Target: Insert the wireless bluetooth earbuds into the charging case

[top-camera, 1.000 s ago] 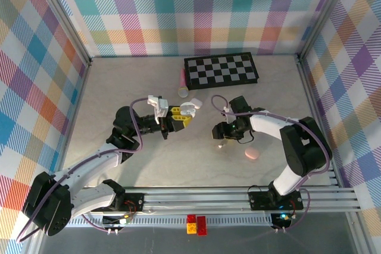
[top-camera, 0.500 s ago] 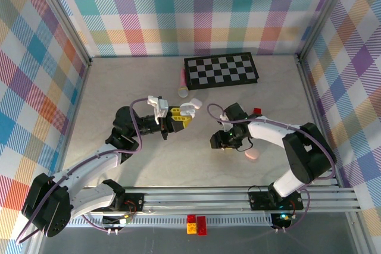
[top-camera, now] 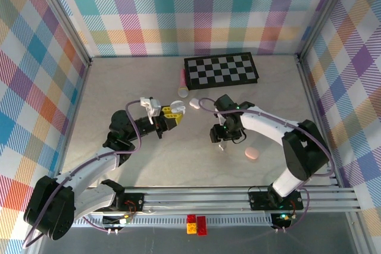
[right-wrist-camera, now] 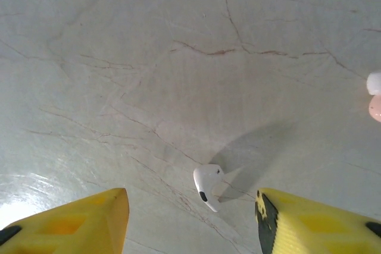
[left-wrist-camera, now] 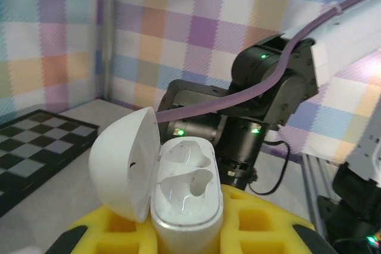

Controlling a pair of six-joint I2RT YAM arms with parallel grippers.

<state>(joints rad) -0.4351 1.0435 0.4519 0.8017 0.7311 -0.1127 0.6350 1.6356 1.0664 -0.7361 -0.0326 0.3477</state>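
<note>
The tiny earbud (right-wrist-camera: 207, 185) low in the frame looks light and slippery (pinch its round head); right gripper (right-wrist-camera: 190, 221) is spread wide over it, left gripper (left-wrist-camera: 184, 233) pinches the case (left-wrist-camera: 184, 197)

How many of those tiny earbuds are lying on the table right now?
1 for sure: a white earbud on the table, between the right end effector's yellow fingers. The white and pink bits at the right wrist view's edge may be more.
</note>
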